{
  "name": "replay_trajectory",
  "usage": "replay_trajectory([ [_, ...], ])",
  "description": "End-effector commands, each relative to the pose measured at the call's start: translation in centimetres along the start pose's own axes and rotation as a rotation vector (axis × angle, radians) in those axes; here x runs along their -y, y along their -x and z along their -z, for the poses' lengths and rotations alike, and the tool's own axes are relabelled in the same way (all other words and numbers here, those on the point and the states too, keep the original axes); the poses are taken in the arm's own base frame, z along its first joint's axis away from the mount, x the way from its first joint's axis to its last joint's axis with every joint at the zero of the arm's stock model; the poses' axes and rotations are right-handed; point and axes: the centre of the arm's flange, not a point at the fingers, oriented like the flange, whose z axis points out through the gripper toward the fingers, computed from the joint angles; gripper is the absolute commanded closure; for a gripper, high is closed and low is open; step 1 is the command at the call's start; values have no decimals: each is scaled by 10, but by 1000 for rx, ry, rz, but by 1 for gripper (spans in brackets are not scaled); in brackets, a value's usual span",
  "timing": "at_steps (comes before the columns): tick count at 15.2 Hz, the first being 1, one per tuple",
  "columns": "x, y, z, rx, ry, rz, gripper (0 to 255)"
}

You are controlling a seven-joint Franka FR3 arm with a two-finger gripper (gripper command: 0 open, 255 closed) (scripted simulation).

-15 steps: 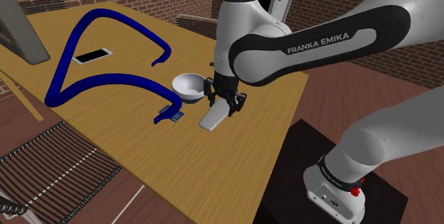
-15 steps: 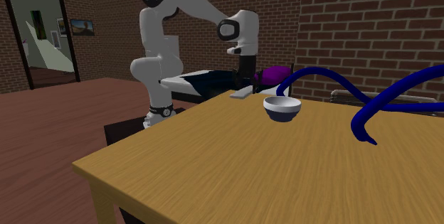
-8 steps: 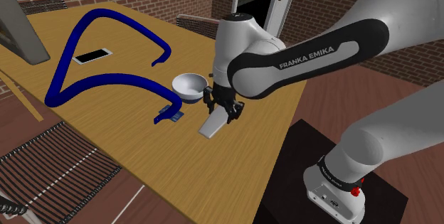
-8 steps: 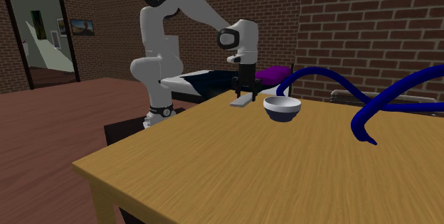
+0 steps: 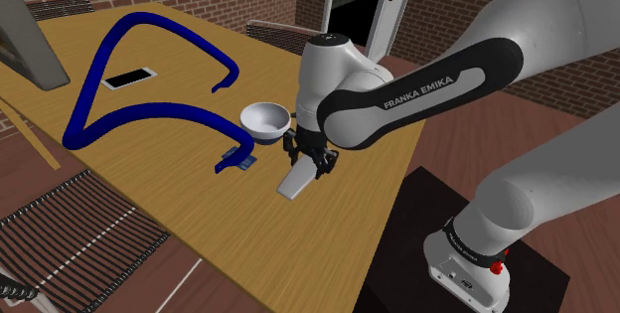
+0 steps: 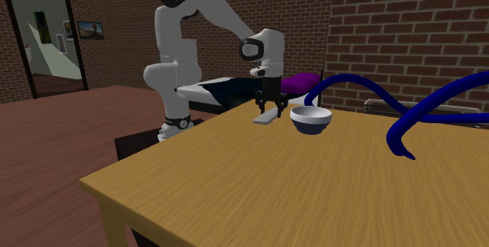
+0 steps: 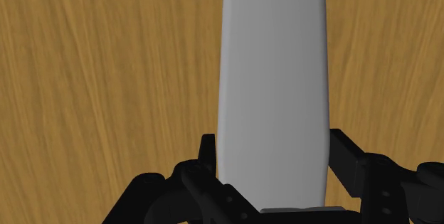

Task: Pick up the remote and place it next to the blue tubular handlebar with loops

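The remote is a plain grey slab, and my gripper is shut on its upper end. It hangs tilted just above the wooden table, right of the white bowl. In the wrist view the remote runs away from the black fingers that clasp its sides. The blue tubular handlebar loops across the table toward the shoulder view's left, its near end just left of the remote. From the second exterior view, the gripper holds the remote beside the bowl.
A flat phone lies inside the handlebar's loop. A slatted chair stands at the table's near-left edge. A grey slab leans at the far left. Bare wood lies below the remote toward the table edge.
The gripper has carried the remote lower and slightly toward the shoulder view's left, closer to the table and the handlebar's end. The grip has stayed shut.
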Motion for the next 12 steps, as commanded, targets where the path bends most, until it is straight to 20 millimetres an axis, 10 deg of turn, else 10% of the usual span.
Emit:
replay_trajectory([
  [1, 0, 0, 0, 0, 0, 0, 255],
  [3, 0, 0, 0, 0, 0, 0, 255],
  [4, 0, 0, 0, 0, 0, 0, 0],
  [9, 0, 0, 0, 0, 0, 0, 0],
  [12, 0, 0, 39, 0, 0, 0, 0],
])
